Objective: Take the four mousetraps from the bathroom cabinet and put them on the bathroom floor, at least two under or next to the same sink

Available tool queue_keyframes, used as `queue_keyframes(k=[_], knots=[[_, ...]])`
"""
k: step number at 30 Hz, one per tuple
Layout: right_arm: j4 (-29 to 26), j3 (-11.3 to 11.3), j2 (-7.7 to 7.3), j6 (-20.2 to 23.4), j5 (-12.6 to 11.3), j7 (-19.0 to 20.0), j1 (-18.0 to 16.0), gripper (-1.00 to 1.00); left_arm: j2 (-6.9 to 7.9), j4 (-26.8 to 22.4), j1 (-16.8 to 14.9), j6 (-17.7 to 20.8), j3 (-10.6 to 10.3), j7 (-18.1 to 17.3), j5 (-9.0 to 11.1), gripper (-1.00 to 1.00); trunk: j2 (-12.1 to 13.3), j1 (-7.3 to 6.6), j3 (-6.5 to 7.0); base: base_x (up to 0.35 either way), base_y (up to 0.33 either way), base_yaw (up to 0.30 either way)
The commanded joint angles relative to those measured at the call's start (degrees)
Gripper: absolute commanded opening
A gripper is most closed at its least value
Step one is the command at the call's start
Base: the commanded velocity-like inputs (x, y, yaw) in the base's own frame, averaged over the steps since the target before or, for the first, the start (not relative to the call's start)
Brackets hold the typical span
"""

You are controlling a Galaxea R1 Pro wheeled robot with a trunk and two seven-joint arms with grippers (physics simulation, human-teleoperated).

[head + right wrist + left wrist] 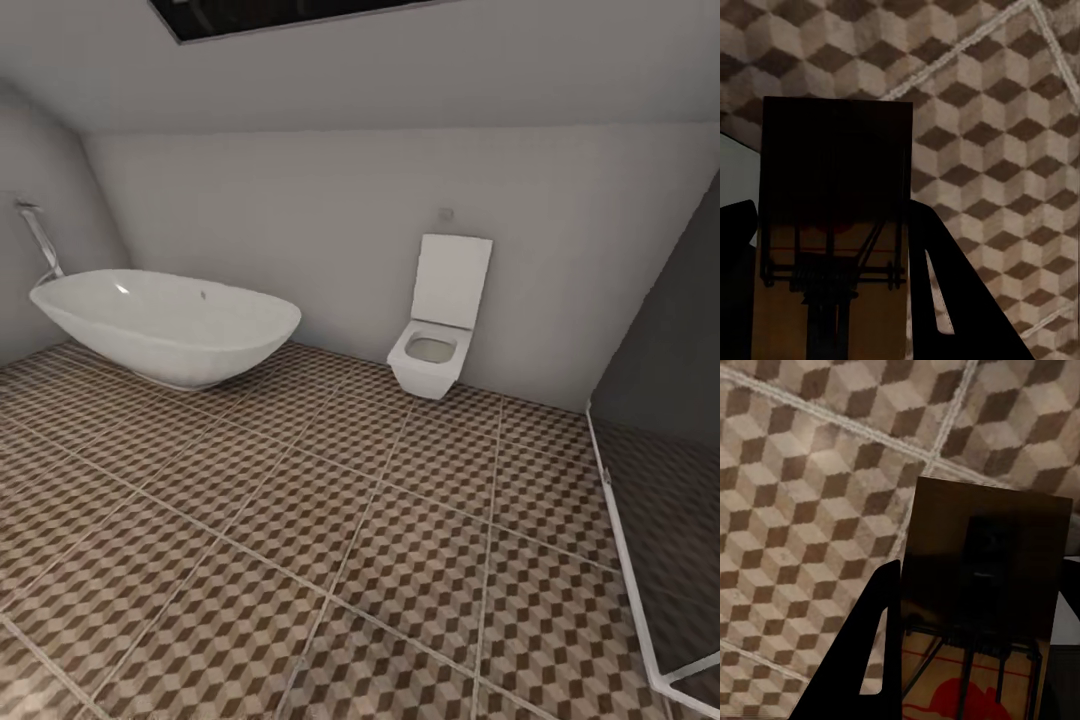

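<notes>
One tub (170,325) and one toilet (435,350) stand empty on the tiled floor (330,540). Two mousetraps show, one per pincer: the left gripper (967,660) is closed on a mousetrap (986,585) between its fingers (870,645). The right gripper (832,300) likewise clamps a trap (832,180), both held above the tiles.

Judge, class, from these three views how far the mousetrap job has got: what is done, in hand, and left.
Done: two mousetraps are out of the cabinet. In hand: one mousetrap sits in the left claw, another in the right claw, both above the patterned bathroom floor. Left: the head view shows no trap on the tiles, only the bathtub and toilet, so placing remains.
</notes>
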Motion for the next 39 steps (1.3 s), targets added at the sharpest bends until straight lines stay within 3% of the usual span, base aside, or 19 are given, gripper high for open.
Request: queue_keyframes(k=[1,39], knots=[[-0.1,0.5,-0.04,-0.1,-0.6,-0.2,0.0,-1.00,0.04,-0.3,-0.1,-0.4,-0.5,0.5,0.3,-1.00,0.0,0.00,-0.05,0.000,0.000,0.286],[0.0,0.5,0.03,-0.1,-0.6,-0.2,0.2,-1.00,0.04,-0.3,-0.1,-0.4,-0.5,0.5,0.3,-1.00,0.0,0.00,-0.05,0.000,0.000,0.286]])
